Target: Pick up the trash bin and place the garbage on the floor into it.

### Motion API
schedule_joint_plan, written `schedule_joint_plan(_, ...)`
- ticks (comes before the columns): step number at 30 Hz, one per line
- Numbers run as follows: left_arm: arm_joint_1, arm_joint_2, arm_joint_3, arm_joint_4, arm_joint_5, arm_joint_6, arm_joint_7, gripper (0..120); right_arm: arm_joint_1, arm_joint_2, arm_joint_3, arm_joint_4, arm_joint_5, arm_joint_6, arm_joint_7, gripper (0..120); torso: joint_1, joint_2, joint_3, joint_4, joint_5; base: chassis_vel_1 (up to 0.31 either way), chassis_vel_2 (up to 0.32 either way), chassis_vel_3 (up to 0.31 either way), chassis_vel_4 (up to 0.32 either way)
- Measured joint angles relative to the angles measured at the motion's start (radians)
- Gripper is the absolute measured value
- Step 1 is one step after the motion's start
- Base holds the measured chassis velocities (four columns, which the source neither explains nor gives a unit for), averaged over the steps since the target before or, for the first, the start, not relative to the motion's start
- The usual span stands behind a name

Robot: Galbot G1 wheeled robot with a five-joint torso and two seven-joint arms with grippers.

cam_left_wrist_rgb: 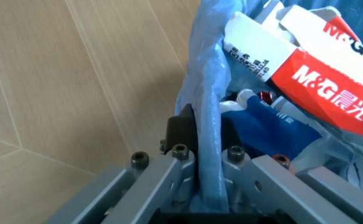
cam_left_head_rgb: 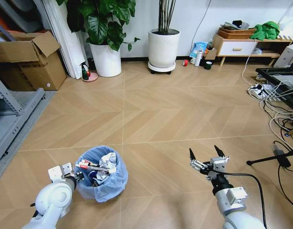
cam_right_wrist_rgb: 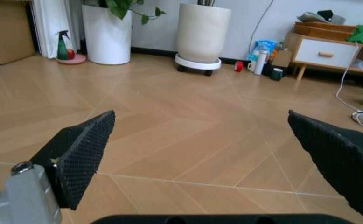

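floor (cam_left_head_rgb: 156, 119): tan herringbone planks | trash bin (cam_left_head_rgb: 104, 188): pale blue liner, low left in head view, rim pinched by left gripper (cam_left_wrist_rgb: 207, 142) | right gripper (cam_left_head_rgb: 205, 155): held above bare floor, jaws spread wide, holding nothing | garbage (cam_left_head_rgb: 99, 168): inside bin, white wads, blue packet, red-white box (cam_left_wrist_rgb: 321, 70) printed "M&G" with Chinese characters

left arm low at the robot's left front, elbow bent, white forearm reaching forward. the left gripper (cam_left_head_rgb: 75, 175) sits clamped on the trash bin (cam_left_head_rgb: 108, 183) rim, its dark pads (cam_left_wrist_rgb: 183, 130) pinching the blue liner from both sides in the left wrist view. right arm stretched forward on the other side, wrist level, the right gripper (cam_left_head_rgb: 207, 154) spread wide, holding nothing, its black textured fingertips (cam_right_wrist_rgb: 85, 144) well apart.
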Motion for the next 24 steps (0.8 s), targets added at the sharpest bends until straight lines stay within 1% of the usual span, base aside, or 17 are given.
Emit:
schedule_joint_plan(8, -0.004, 0.002, 0.003, 0.009, 0.004, 0.0, 0.007, 0, -0.002, 0.0, 0.007, -0.001, 0.0, 0.004, 0.0, 100, 0.0, 0.0, 0.0, 0.0, 0.0, 0.0, 0.0, 0.0, 0.0)
schedule_joint_plan(9, -0.004, 0.001, 0.006, 0.009, 0.005, -0.001, 0.007, 3, -0.002, -0.001, 0.007, -0.001, 0.0, 0.004, 0.0, 100, 0.0, 0.0, 0.0, 0.0, 0.0, 0.0, 0.0, 0.0, 0.0)
schedule_joint_plan(11, -0.006, 0.0, 0.009, 0.009, 0.005, -0.001, 0.007, 12, 0.0, -0.001, 0.008, -0.002, 0.001, 0.005, 0.0, 100, 0.0, 0.0, 0.0, 0.0001, 0.0003, 0.0, 0.0, 0.0, 0.0)
schedule_joint_plan(12, -0.006, 0.0, 0.009, 0.009, 0.005, -0.001, 0.007, 12, 0.0, -0.001, 0.008, -0.002, 0.001, 0.005, 0.0, 100, 0.0, 0.0, 0.0, 0.0001, 0.0003, 0.0, 0.0, 0.0, 0.0)
schedule_joint_plan(13, -0.006, 0.0, 0.011, 0.01, 0.005, -0.002, 0.008, 15, 0.0, -0.001, 0.008, -0.002, 0.001, 0.006, 0.0, 100, 0.0, 0.0, 0.0, 0.0, 0.0002, 0.0, 0.0, 0.0, 0.0)
schedule_joint_plan(15, -0.006, 0.0, 0.012, 0.01, 0.008, -0.003, 0.021, 26, 0.001, -0.001, 0.01, -0.004, 0.001, 0.011, 0.0, 100, 0.0, 0.0, 0.0, 0.0, 0.0001, 0.0, 0.0, 0.0, 0.0)
schedule_joint_plan(16, -0.006, 0.0, 0.012, 0.01, 0.008, -0.003, 0.021, 26, 0.001, -0.001, 0.01, -0.004, 0.001, 0.011, 0.0, 100, 0.0, 0.0, 0.0, 0.0, 0.0001, 0.0, 0.0, 0.0, 0.0)
schedule_joint_plan(18, -0.005, 0.001, 0.012, 0.01, 0.01, -0.007, 0.023, 36, 0.0, -0.001, 0.013, -0.004, 0.001, 0.015, 0.0, 100, 0.0, 0.0, 0.0, 0.0, 0.0, 0.0, 0.0, 0.0, 0.0)
schedule_joint_plan(19, -0.005, 0.001, 0.012, 0.01, 0.01, -0.007, 0.023, 36, 0.0, -0.001, 0.013, -0.004, 0.001, 0.015, 0.0, 100, 0.0, 0.0, 0.0, 0.0, 0.0, 0.0, 0.0, 0.0, 0.0)
schedule_joint_plan(21, -0.005, 0.001, 0.012, 0.007, 0.013, -0.012, 0.022, 49, 0.0, -0.001, 0.015, -0.005, 0.001, 0.019, 0.0, 100, 0.0, 0.0, 0.0, 0.0, 0.0001, 0.0, 0.0, 0.0, 0.0)
schedule_joint_plan(22, -0.005, 0.001, 0.012, 0.007, 0.013, -0.012, 0.022, 49, 0.0, -0.001, 0.015, -0.005, 0.001, 0.019, 0.0, 100, 0.0, 0.0, 0.0, 0.0, 0.0001, 0.0, 0.0, 0.0, 0.0)
schedule_joint_plan(24, 0.001, 0.002, 0.011, -0.005, 0.019, -0.021, 0.014, 56, 0.001, -0.001, 0.017, -0.005, 0.002, 0.02, 0.0, 100, 0.0, 0.0, 0.0, 0.0, 0.0, 0.0, 0.0, 0.0, 0.0)
